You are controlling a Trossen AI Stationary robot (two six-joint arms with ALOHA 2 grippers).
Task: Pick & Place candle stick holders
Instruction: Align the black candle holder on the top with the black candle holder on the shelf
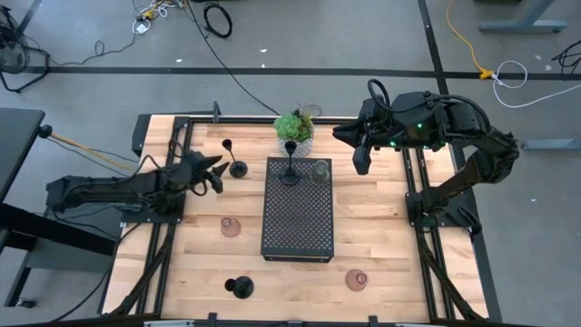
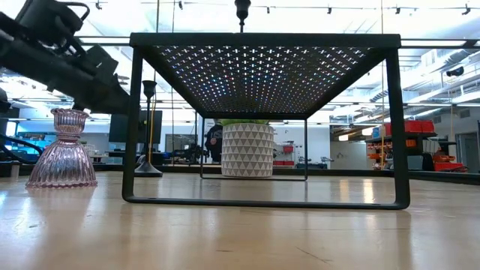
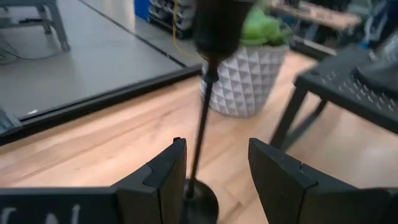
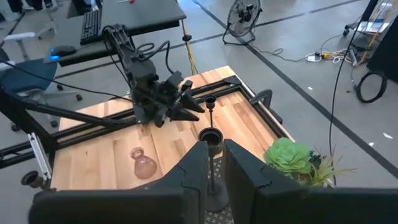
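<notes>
The tabletop is pale wood planks with a visible grain. On its middle stands a black tray, a rectangle of perforated metal on thin bent legs; from the low view the holes show as a fine lattice with light coming through.

Six candle holders are in view. Three are black, each a thin stem on a round base with a small cup on top: one stands on the far end of the tray, one on the tabletop left of the tray, and one near the front edge. Three are short glass cups: a clear one on the tray's far right corner, a pinkish one left of the tray, ribbed and flared like a bell in the low view, and a pinkish one at the front right.

Behind the tray sits one green plant in a white faceted pot.

The left gripper is low at the black holder left of the tray, its flat dark fingers apart and pointing at the stem, not touching. The right gripper hangs above the tray's far end, fingers slightly apart, holding nothing.
</notes>
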